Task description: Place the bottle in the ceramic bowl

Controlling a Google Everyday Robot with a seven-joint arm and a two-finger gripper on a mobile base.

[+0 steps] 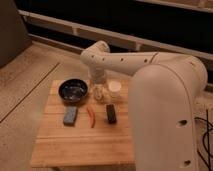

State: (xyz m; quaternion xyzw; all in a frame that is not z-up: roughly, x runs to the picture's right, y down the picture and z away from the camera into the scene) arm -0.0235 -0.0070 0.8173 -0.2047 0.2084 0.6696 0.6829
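The tool [98, 82] hangs over the far edge of the worktop [85, 142], near the middle of that edge, right above the bottle [99, 93]. It is released, its jaws spread wide, and it grasps nothing. The bottle stands upright on the worktop between the ceramic bowl [73, 91], which sits towards the far left corner, and a white cup [115, 89] just beside it on the other side. I cannot tell whether the fingers already straddle the bottle's top.

The step in hand seems to be the grasp. To do it well, centre the jaws on the bottle and lower them straight, so that neither finger knocks the cup or tips the bottle. Close low enough on the body for a firm hold. Then lift clear of the bowl's rim before moving across, and let go only when the bottle is low inside the bowl. The blue-grey block [70, 115], red thing [91, 117] and black block [111, 113] lie nearer the front edge, out of the path.
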